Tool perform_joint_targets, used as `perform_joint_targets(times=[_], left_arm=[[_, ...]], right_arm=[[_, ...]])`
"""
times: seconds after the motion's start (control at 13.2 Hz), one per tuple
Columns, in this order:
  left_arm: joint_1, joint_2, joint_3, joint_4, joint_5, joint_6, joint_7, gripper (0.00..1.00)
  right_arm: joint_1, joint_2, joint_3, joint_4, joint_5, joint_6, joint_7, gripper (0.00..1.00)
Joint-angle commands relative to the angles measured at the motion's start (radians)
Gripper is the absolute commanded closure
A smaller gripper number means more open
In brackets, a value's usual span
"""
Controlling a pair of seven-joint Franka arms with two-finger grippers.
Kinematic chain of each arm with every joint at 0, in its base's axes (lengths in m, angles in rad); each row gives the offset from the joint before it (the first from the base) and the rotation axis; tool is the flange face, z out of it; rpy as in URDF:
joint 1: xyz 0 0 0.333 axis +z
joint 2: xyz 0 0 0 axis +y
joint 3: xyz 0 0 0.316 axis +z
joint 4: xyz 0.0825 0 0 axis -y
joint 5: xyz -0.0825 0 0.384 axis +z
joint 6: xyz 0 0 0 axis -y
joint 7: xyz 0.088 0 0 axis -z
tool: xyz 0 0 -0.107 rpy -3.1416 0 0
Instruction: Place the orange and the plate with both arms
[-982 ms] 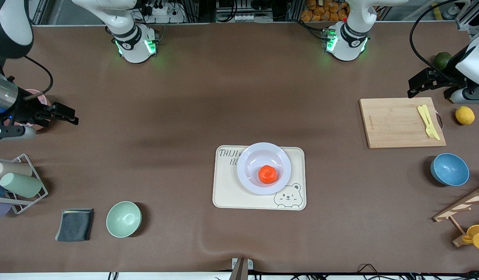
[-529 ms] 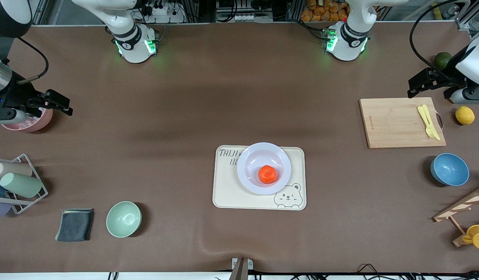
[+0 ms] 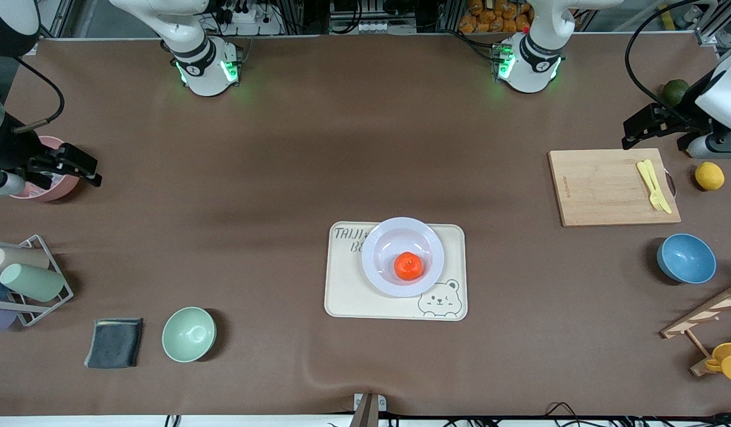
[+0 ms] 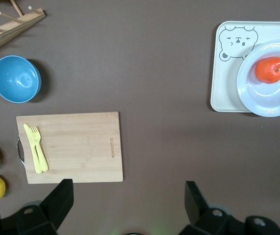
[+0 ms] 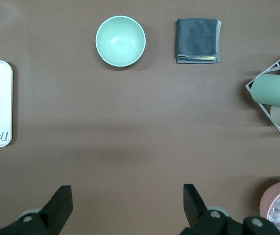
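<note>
The orange (image 3: 408, 266) lies in the white plate (image 3: 387, 242), which rests on a cream bear-print tray (image 3: 350, 296) mid-table. The left wrist view shows the orange (image 4: 271, 69) in the plate (image 4: 257, 93) too. My left gripper (image 3: 629, 135) hovers open and empty over the table at the left arm's end, beside the cutting board; its jaws (image 4: 128, 195) frame bare table. My right gripper (image 3: 86, 169) hangs open and empty at the right arm's end, by a pink bowl; its view (image 5: 127, 196) shows only bare table between the fingers.
A cutting board (image 3: 613, 187) with a yellow fork (image 3: 654, 185), a lemon (image 3: 709, 175), a dark green fruit (image 3: 675, 91) and a blue bowl (image 3: 686, 258) sit at the left arm's end. A pink bowl (image 3: 45, 188), cup rack (image 3: 27, 279), grey cloth (image 3: 114, 343) and green bowl (image 3: 188, 334) occupy the right arm's end.
My right gripper has drawn back toward the right arm's end of the table, over the pink bowl. The left arm, the plate and the orange have not moved.
</note>
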Motion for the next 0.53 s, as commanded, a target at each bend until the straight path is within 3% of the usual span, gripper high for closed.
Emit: perform_joint_targets(times=[0.0, 0.45], left_arm=[[0.008, -0.007, -0.003, -0.005, -0.022, 0.007, -0.014, 0.00], [0.008, -0.007, -0.003, -0.005, -0.022, 0.007, -0.014, 0.00]], right_arm=[[0.010, 0.027, 0.005, 0.041, -0.022, -0.023, 0.028, 0.00], [0.008, 0.028, 0.005, 0.038, -0.021, -0.023, 0.020, 0.00]])
